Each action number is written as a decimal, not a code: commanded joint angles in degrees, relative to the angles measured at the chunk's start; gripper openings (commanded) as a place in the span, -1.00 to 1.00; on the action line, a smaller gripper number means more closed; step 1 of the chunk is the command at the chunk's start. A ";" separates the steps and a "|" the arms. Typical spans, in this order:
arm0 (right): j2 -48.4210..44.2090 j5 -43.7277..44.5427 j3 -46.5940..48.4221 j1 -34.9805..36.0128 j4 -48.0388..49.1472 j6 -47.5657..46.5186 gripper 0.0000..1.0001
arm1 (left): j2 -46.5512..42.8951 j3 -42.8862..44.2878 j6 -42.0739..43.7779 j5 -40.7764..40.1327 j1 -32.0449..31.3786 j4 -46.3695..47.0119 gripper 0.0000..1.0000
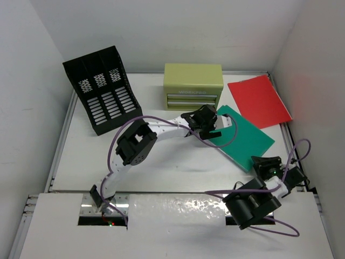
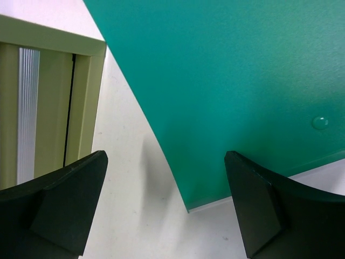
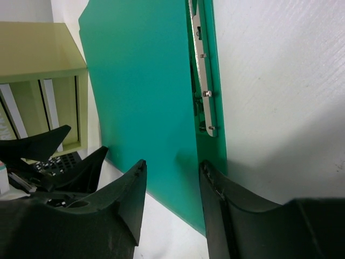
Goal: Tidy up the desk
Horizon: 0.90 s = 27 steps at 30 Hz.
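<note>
On the white desk [image 1: 178, 162] lies a green folder [image 1: 242, 137], right of centre. My left gripper [image 1: 215, 125] hangs over its far left corner, beside the olive drawer chest [image 1: 193, 81]. In the left wrist view that gripper [image 2: 166, 156] is wide open, with the folder's corner [image 2: 226, 70] and bare desk [image 2: 124, 178] between its fingers. My right gripper [image 1: 264, 162] is at the folder's near corner. In the right wrist view its jaws [image 3: 173, 163] straddle the folder's edge [image 3: 140, 81] with a visible gap. The cover is slightly raised, and a metal clip [image 3: 205, 81] shows inside.
A red folder [image 1: 259, 100] lies flat at the back right, against the wall. A black slotted file rack [image 1: 105, 91] stands at the back left. The drawer chest [image 2: 48, 108] sits close to the left fingers. White walls enclose the desk on three sides.
</note>
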 commanded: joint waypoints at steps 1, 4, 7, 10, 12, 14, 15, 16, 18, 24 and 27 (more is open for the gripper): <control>1.83 -2.29 -8.39 0.07 5.21 -0.15 -0.16 | 1.27 -0.80 1.06 2.05 -1.58 0.54 0.80; 2.97 -2.38 -8.13 -0.02 5.30 -0.16 -0.31 | 1.27 -1.24 1.33 2.40 -1.85 0.71 0.79; 3.59 -1.85 -8.13 0.07 5.30 -0.07 -0.54 | 1.36 -1.16 1.51 2.75 -1.85 0.71 0.79; 3.68 -1.50 -8.04 -0.02 5.39 -0.16 -0.70 | 1.19 -1.07 1.77 2.75 -2.02 0.54 0.78; 3.24 -1.15 -7.69 -0.02 5.21 -0.25 -0.93 | 0.40 -1.16 2.38 2.93 -2.37 -0.42 0.78; 2.02 -0.01 -7.34 -0.02 3.72 -0.33 -1.00 | -1.52 -1.42 4.83 3.28 -2.99 -1.48 0.78; 1.49 0.17 -7.07 -0.02 3.54 0.01 -1.00 | -2.41 -1.77 6.32 3.28 -3.95 -2.79 0.78; 0.53 0.26 -6.90 -0.02 2.76 0.10 -1.00 | -3.55 -2.21 9.73 2.85 -4.57 -3.24 0.80; -0.27 0.09 -6.37 -0.02 2.31 0.71 -1.00 | -7.41 -5.36 13.61 1.79 -6.41 -2.89 0.84; -2.47 -1.84 -5.58 -0.02 2.31 4.23 -1.00 | -16.82 -15.37 24.34 -1.10 -7.91 -0.10 0.95; -3.53 -2.64 -5.67 -0.02 2.57 5.90 -1.00 | -18.41 -23.28 27.69 -5.77 -7.82 8.25 0.96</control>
